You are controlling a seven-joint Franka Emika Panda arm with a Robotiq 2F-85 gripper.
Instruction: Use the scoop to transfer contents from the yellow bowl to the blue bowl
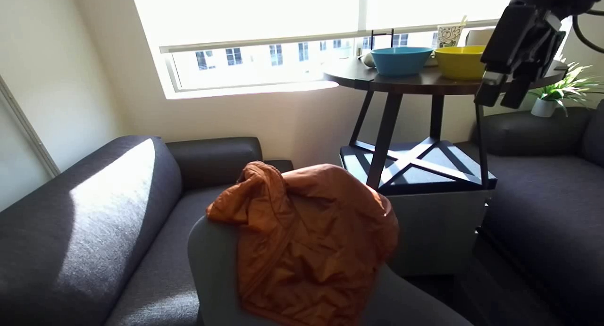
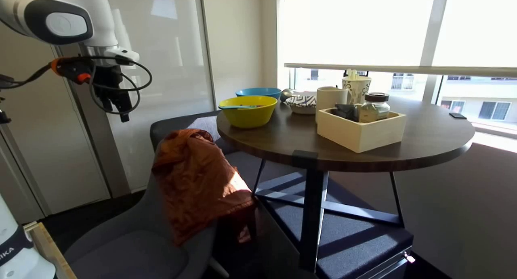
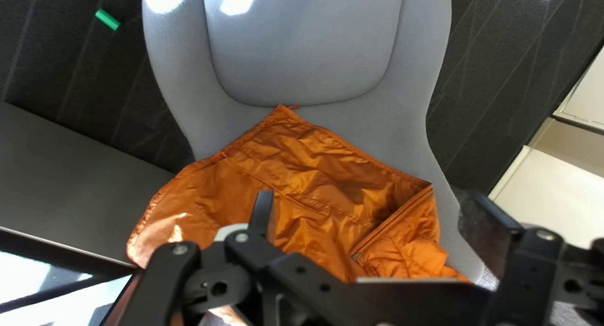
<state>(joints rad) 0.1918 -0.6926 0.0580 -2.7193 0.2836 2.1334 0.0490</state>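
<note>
The yellow bowl (image 1: 457, 64) and the teal-blue bowl (image 1: 401, 62) stand side by side on the round dark table. In an exterior view the yellow bowl (image 2: 247, 114) stands nearer, partly hiding the blue bowl (image 2: 258, 93). A light blue handle (image 2: 238, 107), seemingly the scoop's, lies across the yellow bowl's rim; its other end is hidden inside. A little coloured content shows at the rim. My gripper (image 2: 115, 110) hangs pointing down, off the table and apart from both bowls. The gripper (image 1: 503, 96) is open and empty; the wrist view shows its fingers (image 3: 377, 205) wide apart.
An orange jacket (image 3: 302, 175) hangs over a grey chair (image 3: 302, 47) below the gripper. On the table (image 2: 363, 165) stand a pale box (image 2: 359, 135) with a jar, a white mug (image 2: 328, 98), a patterned bowl (image 2: 303, 105) and a patterned cup (image 2: 357, 87).
</note>
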